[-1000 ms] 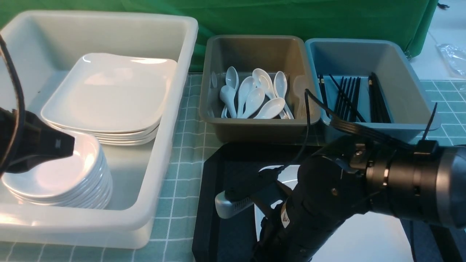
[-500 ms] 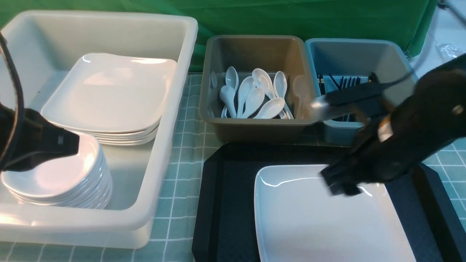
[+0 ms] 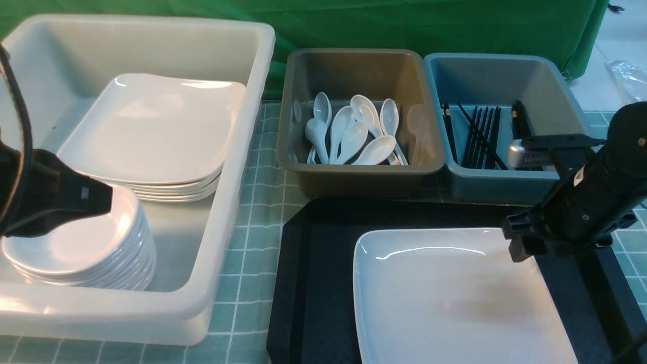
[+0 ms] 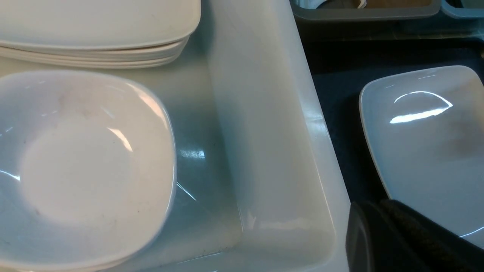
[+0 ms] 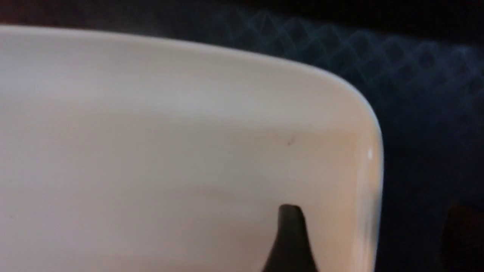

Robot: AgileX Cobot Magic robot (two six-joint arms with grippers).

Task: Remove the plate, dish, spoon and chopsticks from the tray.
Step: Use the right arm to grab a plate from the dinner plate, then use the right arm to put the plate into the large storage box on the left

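No legible text, label, brand, number or sign appears in any view. One small pale mark on the black left arm casing point(image 3: 83, 192), well left of the tray point(image 3: 303, 283), is too blurred to read.

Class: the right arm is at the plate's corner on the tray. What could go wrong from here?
1. The right end effector stands open over only one corner of the glossy plate; held there, so wide a plate may slip or tip onto the tray.
2. The blue tub stands close behind that arm; a lift could knock it.
3. The left arm hangs over the bowls in the white tub, perhaps blocking the way to the plate stack.
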